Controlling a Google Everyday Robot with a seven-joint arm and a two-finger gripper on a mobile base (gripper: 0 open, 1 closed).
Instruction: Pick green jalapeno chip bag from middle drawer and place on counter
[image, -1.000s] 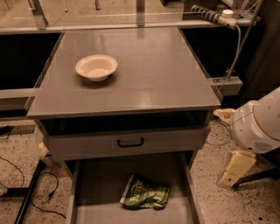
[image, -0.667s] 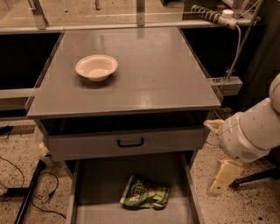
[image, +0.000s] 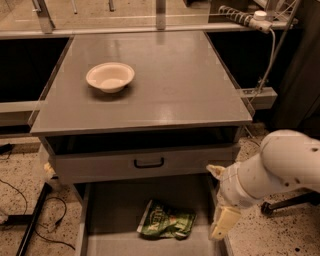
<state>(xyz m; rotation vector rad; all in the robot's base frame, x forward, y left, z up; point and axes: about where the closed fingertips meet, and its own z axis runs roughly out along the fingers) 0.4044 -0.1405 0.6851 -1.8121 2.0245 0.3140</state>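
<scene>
The green jalapeno chip bag (image: 166, 221) lies crumpled on the floor of the middle drawer (image: 112, 207), which is pulled out at the bottom of the view. The grey counter (image: 165, 80) spans the top of the cabinet above it. My gripper (image: 220, 197) hangs on the white arm over the drawer's right wall, to the right of the bag and apart from it. Its two cream fingers (image: 223, 223) stand apart with nothing between them.
A white bowl (image: 110, 76) sits on the counter's left part. A shut grey drawer with a black bar handle (image: 148, 163) is just above the open one. Cables (image: 30, 220) lie on the speckled floor at left, and a rail with a cable (image: 260, 55) runs at right.
My arm and gripper have moved left and down, from beside the cabinet's right side to over the open drawer's right wall. The bag and the bowl have not moved.
</scene>
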